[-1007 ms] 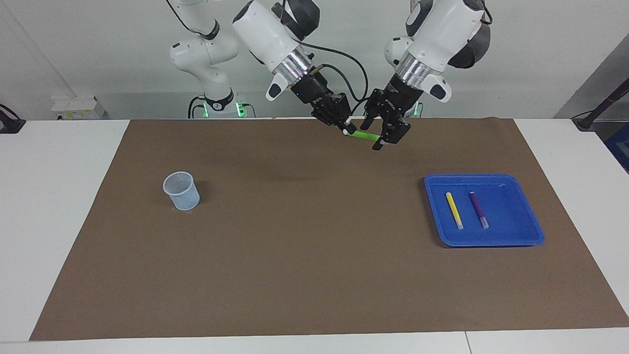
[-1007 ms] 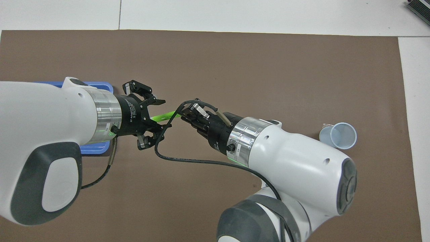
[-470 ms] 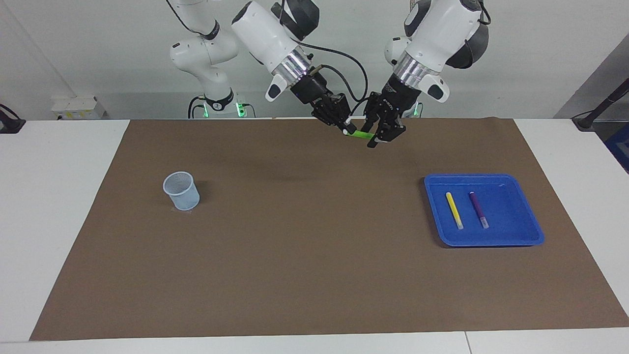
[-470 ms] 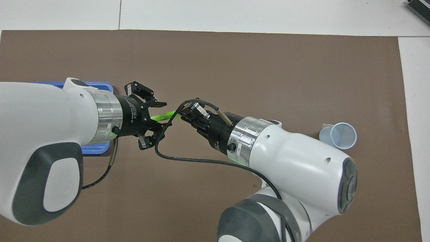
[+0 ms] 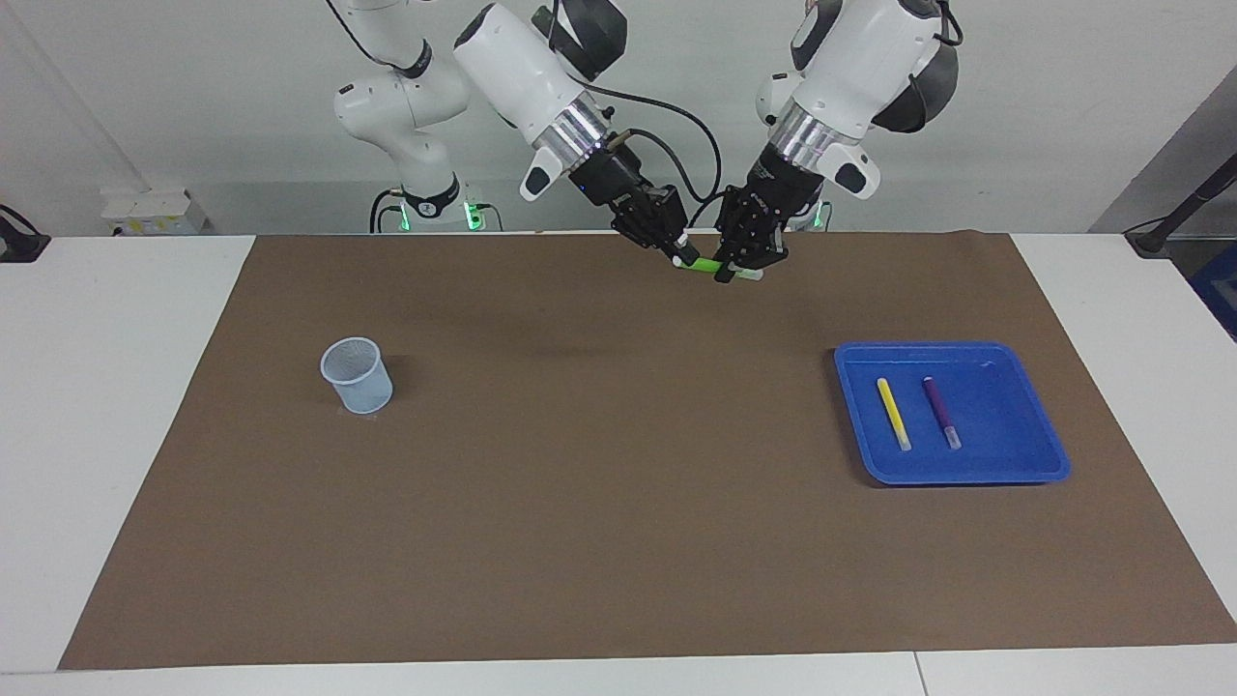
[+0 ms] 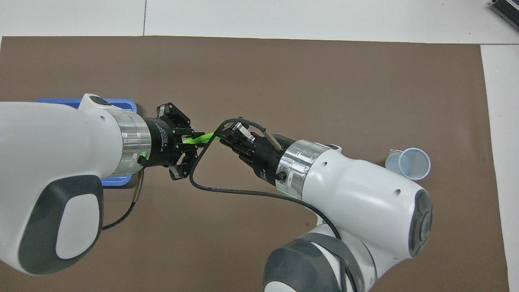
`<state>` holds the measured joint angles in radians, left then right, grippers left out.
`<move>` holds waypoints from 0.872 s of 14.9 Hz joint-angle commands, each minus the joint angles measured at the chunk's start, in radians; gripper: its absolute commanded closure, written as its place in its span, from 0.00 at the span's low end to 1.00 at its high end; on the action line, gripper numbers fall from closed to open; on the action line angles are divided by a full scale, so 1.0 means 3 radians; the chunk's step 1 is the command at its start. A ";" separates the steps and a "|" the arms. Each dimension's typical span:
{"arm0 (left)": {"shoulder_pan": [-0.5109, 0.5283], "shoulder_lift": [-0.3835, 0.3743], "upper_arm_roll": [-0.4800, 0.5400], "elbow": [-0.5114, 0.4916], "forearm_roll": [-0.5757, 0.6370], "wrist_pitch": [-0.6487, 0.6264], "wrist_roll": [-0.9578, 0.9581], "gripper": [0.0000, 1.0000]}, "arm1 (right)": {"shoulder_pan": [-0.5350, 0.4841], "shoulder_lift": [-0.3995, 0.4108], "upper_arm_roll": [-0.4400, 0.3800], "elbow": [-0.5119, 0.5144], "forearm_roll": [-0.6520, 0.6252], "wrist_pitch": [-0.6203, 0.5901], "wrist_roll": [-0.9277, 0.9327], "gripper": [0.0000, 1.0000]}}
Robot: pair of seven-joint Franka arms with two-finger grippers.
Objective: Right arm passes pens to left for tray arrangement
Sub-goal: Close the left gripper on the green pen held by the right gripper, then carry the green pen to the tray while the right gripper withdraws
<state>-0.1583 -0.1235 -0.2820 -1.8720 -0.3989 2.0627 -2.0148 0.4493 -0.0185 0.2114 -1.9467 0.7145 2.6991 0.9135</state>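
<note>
A green pen [image 5: 705,265] hangs level in the air over the brown mat, held at both ends. My right gripper [image 5: 680,255] is shut on its one end, and my left gripper [image 5: 736,273] is shut on the other, where a pale tip sticks out. From overhead the green pen [image 6: 204,138] spans the gap between the left gripper [image 6: 194,140] and the right gripper [image 6: 222,138]. The blue tray [image 5: 966,474] lies toward the left arm's end and holds a yellow pen [image 5: 893,413] and a purple pen [image 5: 940,412] side by side.
A small translucent bluish cup [image 5: 357,375] stands upright on the brown mat [image 5: 599,483] toward the right arm's end. A black cable [image 6: 243,194] loops from the right wrist over the green pen. The left arm hides most of the tray [image 6: 121,104] from overhead.
My left gripper has closed its fingers onto the free end of the green pen and shifted slightly toward the right gripper. The right gripper has kept its hold.
</note>
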 commanded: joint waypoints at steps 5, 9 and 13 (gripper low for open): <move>-0.0014 -0.0089 0.0045 -0.0111 0.0036 0.0027 0.0353 1.00 | -0.0035 -0.0071 -0.0004 -0.0036 0.0078 -0.0181 -0.0048 0.00; 0.0118 -0.0135 0.0117 -0.0105 0.0036 -0.0503 0.1935 1.00 | -0.0259 -0.0107 -0.0020 -0.0015 -0.0080 -0.0819 -0.0635 0.00; 0.0517 -0.0202 0.0117 -0.0105 0.0254 -0.1076 0.4129 1.00 | -0.0561 -0.0178 -0.0020 -0.0015 -0.0570 -0.1561 -0.1178 0.00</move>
<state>-0.0646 -0.1435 -0.2475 -1.8774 -0.3620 1.8103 -1.1233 0.3165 -0.0453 0.2011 -1.9419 0.6211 2.3111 0.6153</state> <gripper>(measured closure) 0.824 0.000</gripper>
